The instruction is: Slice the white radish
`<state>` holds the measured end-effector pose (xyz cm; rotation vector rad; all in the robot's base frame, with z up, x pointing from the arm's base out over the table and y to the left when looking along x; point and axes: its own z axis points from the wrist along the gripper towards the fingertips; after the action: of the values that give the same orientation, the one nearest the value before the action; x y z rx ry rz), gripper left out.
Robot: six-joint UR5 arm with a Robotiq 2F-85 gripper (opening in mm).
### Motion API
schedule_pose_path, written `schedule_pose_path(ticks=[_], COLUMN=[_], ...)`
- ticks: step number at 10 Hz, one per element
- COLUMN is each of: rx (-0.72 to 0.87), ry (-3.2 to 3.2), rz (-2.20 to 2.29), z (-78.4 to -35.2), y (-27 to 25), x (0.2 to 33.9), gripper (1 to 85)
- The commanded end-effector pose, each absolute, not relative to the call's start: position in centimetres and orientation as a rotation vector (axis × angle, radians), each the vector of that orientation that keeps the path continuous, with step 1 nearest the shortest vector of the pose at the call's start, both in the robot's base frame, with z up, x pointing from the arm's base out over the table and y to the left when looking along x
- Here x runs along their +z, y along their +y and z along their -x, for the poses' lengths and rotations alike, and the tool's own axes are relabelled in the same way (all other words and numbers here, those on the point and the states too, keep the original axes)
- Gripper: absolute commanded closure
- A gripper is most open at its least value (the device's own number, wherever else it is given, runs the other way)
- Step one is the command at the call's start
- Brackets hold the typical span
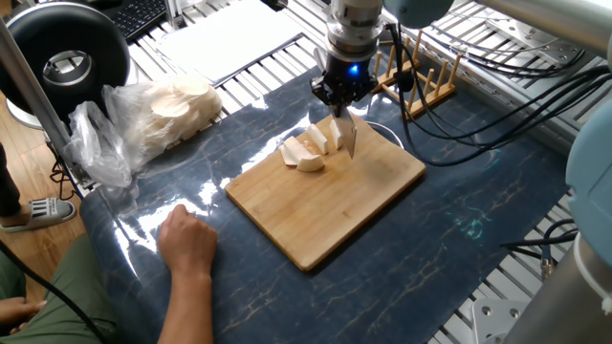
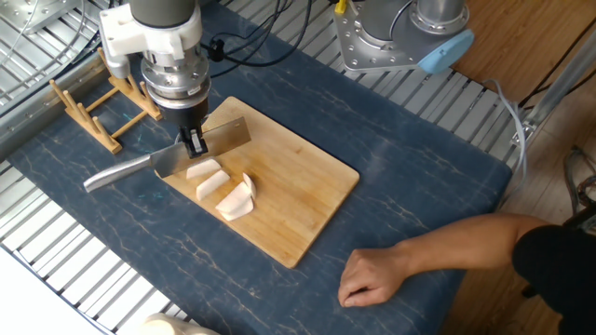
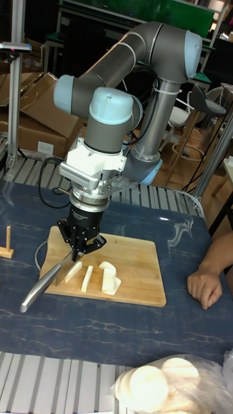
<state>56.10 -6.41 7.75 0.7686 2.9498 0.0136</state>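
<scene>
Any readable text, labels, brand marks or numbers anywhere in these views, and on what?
Only 'Gripper' on the black gripper can be read: the grey robot arm, steel knife, bamboo cutting board and clear plastic bag of pale slices show no lettering. The black keyboard's key markings are too small.

Cutting board pale wood, matt, smooth; knife bare brushed metal, dull shine; white radish pieces smooth, pale, moist-looking; tabletop cover dark blue marbled, glossy; bag clear crinkled plastic; rack light wood.
</scene>
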Motion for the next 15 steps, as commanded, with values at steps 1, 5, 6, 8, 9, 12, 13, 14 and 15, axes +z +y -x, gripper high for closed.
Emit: schedule_pose_path(ticks=[1,5,6,8,9,12,13,14,15], rx=[0.014,0.007,0.009,-0.009,-0.008,-0.023,-0.021,-0.027,-0.026], ry=[2.952,2.946,2.946,2.950,2.949,2.949,2.946,2.942,2.935], rz=[-0.777,-0.777,-0.780,-0.769,-0.768,-0.765,-0.764,-0.763,-0.760], z=[-56.02,-56.04,-56.00,-55.80,-55.79,-55.66,-55.68,-55.73,-55.93], y=[-6.37,-6.33,-6.26,-6.52,-6.43,-6.59,-6.53,-6.58,-6.57], x=[7.90,7.79,7.71,7.62,7.56,7.49,7.45,7.37,7.22], gripper=[84.7,84.7,84.7,84.7,84.7,84.7,84.7,84.7,84.7])
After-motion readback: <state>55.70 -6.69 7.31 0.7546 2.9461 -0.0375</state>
